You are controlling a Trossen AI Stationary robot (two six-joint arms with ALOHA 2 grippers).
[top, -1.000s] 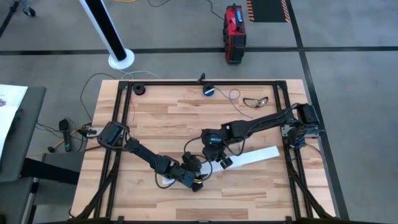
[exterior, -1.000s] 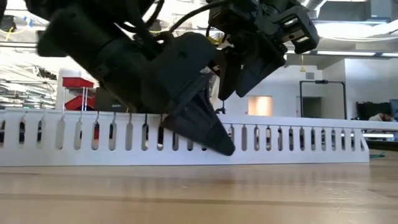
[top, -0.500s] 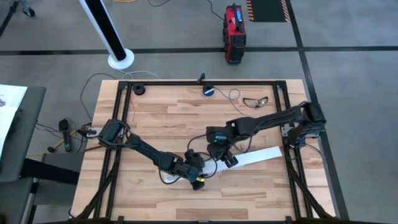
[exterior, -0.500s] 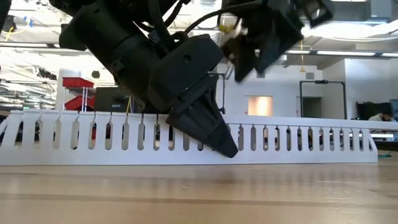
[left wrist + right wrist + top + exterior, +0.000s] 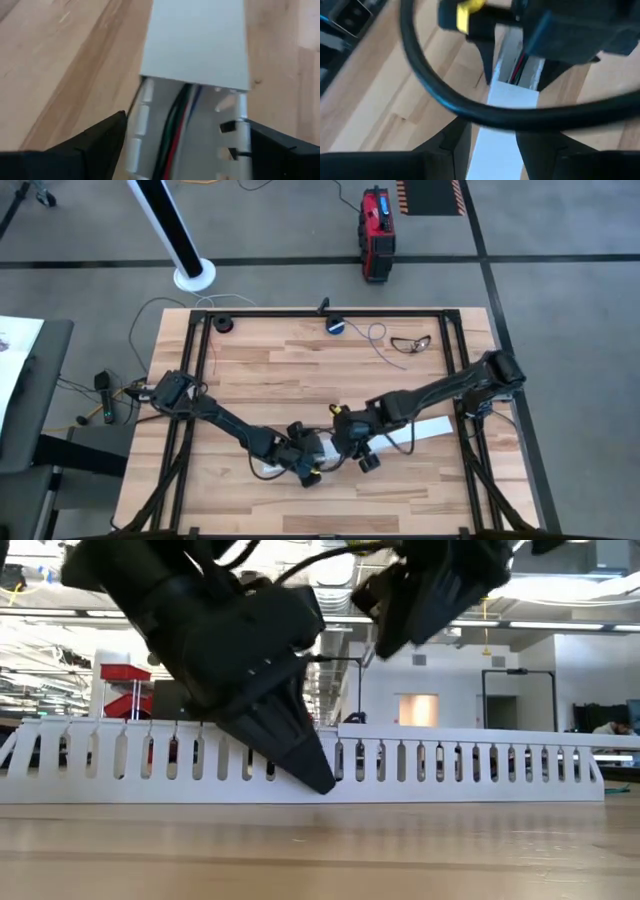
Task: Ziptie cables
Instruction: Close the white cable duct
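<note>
**Both arms low, grippers close together at table's near-centre**

L arm reaches from the left edge diagonally toward the near-centre, elbow bent, wrist angled down. Left gripper [image 5: 306, 464] is spread wide; in its wrist view the fingers [image 5: 95, 142] sit far apart, tips down near the surface.

R arm stretches from the right edge across to the middle, forearm low. Right gripper [image 5: 362, 452] is also parted, fingers [image 5: 452, 145] apart, just beside the L one.

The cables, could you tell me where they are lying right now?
The cables lie inside the white slotted duct near the table's front centre, running under its flat cover, with the left gripper astride the duct's open stretch.
</note>
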